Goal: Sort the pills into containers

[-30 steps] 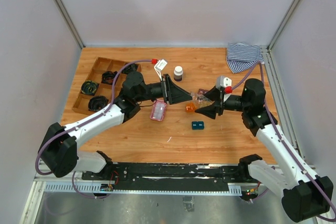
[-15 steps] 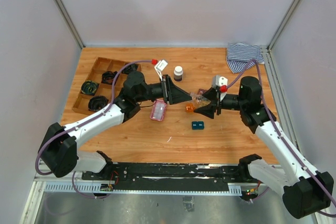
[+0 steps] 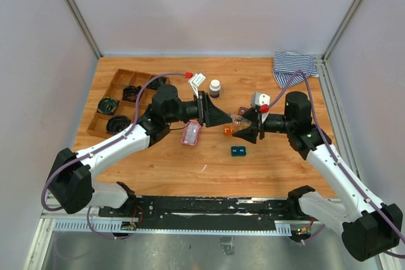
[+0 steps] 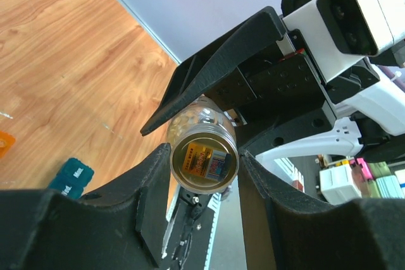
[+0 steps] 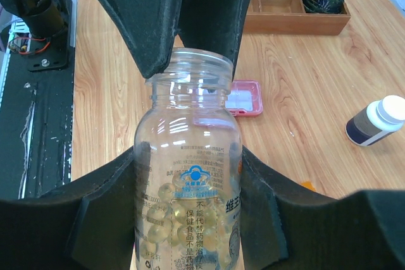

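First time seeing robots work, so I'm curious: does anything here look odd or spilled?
Nothing looks spilled, but the clear pill bottle is capless, held sideways above the table in the right gripper, its open mouth inside the left gripper.

I count four pill cases on the bench (image 3: pixel 158 162): one pink case (image 3: pixel 191 134), one orange case (image 3: pixel 228 131), one teal case (image 3: pixel 238 151) and one dark red case. There are two bottles, one clear bottle (image 5: pixel 188 175) and one white-capped bottle (image 3: pixel 215 88). There is one wooden tray (image 3: pixel 120 79) and one striped cloth (image 3: pixel 294 67).
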Controlling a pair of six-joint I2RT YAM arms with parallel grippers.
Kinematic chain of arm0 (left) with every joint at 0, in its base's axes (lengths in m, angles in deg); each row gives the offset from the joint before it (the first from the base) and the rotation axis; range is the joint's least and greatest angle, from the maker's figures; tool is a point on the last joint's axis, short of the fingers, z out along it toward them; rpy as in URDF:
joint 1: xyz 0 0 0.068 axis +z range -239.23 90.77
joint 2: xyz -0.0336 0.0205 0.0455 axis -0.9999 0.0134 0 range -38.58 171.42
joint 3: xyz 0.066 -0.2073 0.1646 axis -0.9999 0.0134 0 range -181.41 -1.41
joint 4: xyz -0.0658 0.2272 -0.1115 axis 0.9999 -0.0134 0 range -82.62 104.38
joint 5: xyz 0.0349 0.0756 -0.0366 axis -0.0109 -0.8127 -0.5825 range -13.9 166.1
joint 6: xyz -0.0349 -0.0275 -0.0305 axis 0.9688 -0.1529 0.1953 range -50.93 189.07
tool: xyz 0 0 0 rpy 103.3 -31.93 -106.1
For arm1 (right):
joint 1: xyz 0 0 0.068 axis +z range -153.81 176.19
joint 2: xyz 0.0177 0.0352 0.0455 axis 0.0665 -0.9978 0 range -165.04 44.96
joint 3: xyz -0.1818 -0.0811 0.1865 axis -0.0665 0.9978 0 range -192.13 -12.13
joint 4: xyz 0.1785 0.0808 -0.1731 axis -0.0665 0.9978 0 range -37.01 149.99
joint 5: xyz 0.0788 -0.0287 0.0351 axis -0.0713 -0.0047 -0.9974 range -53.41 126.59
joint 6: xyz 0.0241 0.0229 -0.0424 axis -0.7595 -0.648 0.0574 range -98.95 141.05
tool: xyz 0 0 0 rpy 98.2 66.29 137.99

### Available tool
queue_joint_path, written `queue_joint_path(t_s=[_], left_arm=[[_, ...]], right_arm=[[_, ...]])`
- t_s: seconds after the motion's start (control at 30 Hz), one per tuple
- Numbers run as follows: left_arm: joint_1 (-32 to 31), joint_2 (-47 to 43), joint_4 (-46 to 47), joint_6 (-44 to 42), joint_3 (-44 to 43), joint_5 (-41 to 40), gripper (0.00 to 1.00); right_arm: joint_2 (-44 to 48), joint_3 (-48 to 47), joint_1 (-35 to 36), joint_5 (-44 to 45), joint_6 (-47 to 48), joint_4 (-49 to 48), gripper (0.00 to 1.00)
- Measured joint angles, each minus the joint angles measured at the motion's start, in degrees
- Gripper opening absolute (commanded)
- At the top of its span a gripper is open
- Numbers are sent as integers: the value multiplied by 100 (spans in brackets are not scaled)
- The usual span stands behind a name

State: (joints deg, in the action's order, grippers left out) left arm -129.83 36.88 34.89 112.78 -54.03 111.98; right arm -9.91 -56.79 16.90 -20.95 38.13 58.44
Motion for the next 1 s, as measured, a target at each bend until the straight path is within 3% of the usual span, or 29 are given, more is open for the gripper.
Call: queue_joint_path(t_s=[0.63, 1.0], left_arm=[[-184, 0, -894, -518, -295, -439, 20], [-197, 0, -1016, -721, -299, -225, 19]], right_arm=[[-109, -81, 129, 306, 120, 256, 1], [-85, 26, 131, 52, -101, 195, 0]])
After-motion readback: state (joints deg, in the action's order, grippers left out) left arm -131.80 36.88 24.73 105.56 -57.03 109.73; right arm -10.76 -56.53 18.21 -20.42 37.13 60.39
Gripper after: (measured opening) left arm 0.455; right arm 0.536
